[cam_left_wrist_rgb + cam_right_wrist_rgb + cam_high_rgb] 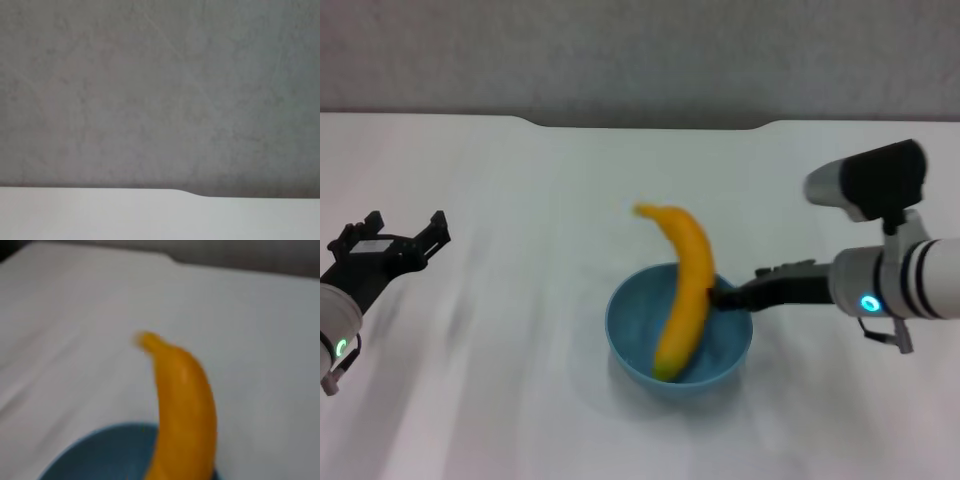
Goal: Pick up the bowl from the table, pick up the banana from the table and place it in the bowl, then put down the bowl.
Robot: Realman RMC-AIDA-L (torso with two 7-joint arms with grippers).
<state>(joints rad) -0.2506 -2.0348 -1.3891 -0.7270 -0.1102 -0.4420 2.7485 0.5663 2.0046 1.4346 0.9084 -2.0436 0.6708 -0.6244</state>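
Observation:
The light-blue bowl [632,338] stands in the middle of the white table [500,170]. The yellow-orange banana [688,290] lies in it, its lower tip on the bowl's bottom and its upper end sticking out over the far rim. My right gripper [725,297] is at the bowl's right rim, opening, with the banana just beside it. The right wrist view shows the banana [185,405] rising out of the bowl [100,455]. My left gripper [405,235] is open and empty, far left of the bowl.
The table's far edge has a shallow notch [650,125] with a grey wall behind it. The left wrist view shows only that wall and the table's far edge [150,215].

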